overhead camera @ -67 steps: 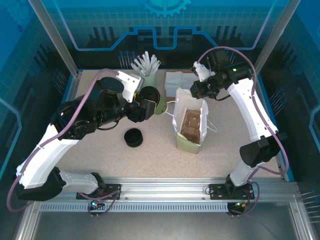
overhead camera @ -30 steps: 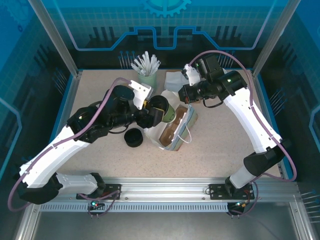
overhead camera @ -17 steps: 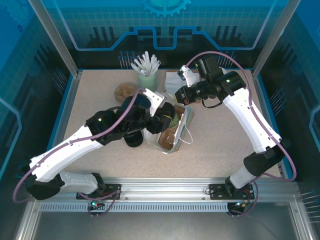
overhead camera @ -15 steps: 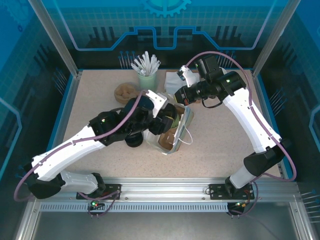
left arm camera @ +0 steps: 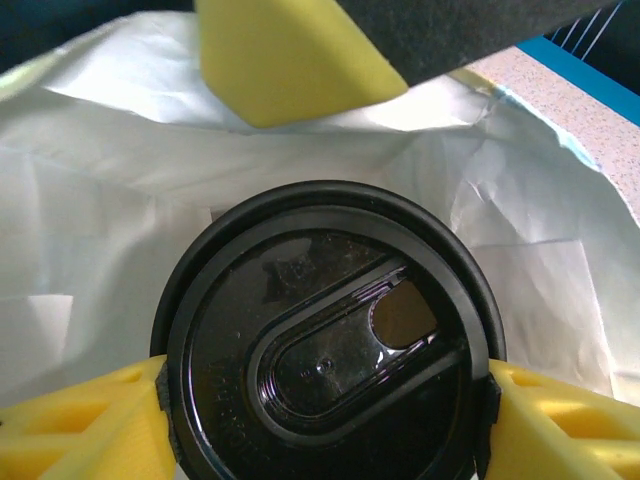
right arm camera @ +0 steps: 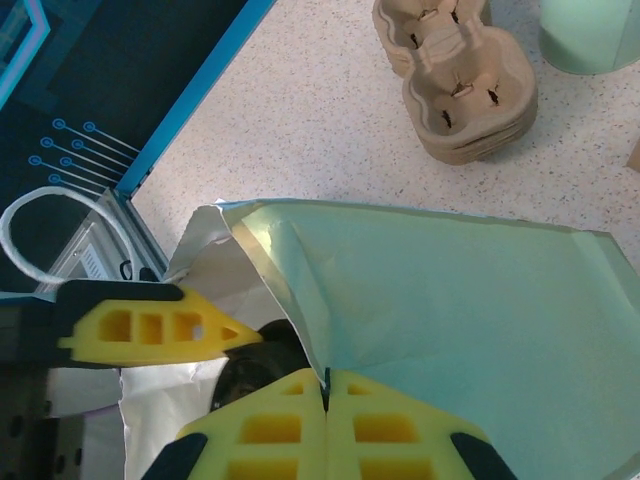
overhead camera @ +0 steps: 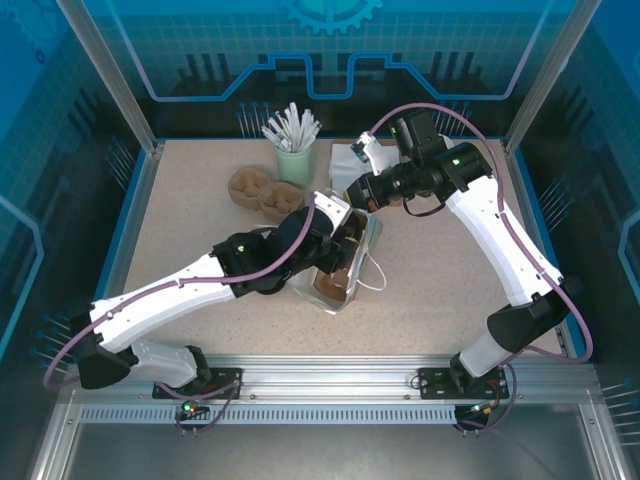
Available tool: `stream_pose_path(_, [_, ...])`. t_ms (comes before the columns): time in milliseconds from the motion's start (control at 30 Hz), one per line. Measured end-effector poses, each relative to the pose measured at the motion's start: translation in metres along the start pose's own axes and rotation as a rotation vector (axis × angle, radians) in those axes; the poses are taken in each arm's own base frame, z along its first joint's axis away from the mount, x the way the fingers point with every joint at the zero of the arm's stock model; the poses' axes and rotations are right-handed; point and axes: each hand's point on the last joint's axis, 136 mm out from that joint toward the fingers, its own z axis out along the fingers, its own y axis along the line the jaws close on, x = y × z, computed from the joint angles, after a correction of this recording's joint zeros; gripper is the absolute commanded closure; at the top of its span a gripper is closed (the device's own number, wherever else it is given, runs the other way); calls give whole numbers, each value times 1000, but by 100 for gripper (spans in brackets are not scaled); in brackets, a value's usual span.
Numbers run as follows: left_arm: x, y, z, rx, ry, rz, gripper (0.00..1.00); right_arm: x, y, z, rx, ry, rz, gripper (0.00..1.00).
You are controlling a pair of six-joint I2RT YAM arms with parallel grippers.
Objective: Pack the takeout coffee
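Observation:
The takeout coffee (left arm camera: 325,350) faces the left wrist view lid-first, black plastic with a sip hole. My left gripper (left arm camera: 325,410) is shut on it, one yellow finger (left arm camera: 80,425) on each side of the lid. Cup and gripper (overhead camera: 340,245) sit in the mouth of the paper bag (overhead camera: 350,270), which stands upright. The bag's white inside (left arm camera: 150,200) surrounds the cup. My right gripper (right arm camera: 326,385) is shut on the bag's upper edge and holds the pale green side (right arm camera: 450,300) up. The dark lid (right arm camera: 255,370) shows just under that edge.
Stacked brown cardboard cup carriers (overhead camera: 262,192) lie at the back left of the bag. A pale green cup of white sticks (overhead camera: 294,150) and a pile of napkins (overhead camera: 350,160) stand at the back. The table's blue rim (right arm camera: 190,100) runs along the left.
My left arm has swung right and carried the coffee into the mouth of the bag. The right gripper keeps hold of the bag's edge.

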Motion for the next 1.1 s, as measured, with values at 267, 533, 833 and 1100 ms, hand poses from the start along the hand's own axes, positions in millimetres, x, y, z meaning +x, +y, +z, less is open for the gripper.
stream_pose_path(267, [6,-6,16,-14,-2,4,31,0,3,0,-18,1,-4,100])
stream_pose_path(533, [11,-3,26,-49,4,3,31,1,7,0,-39,4,-4,100])
stream_pose_path(833, [18,6,31,-103,9,-9,31,6,1,7,-38,20,16,100])
stream_pose_path(1100, [21,12,36,-152,10,-59,32,14,-5,11,-33,11,60,100])
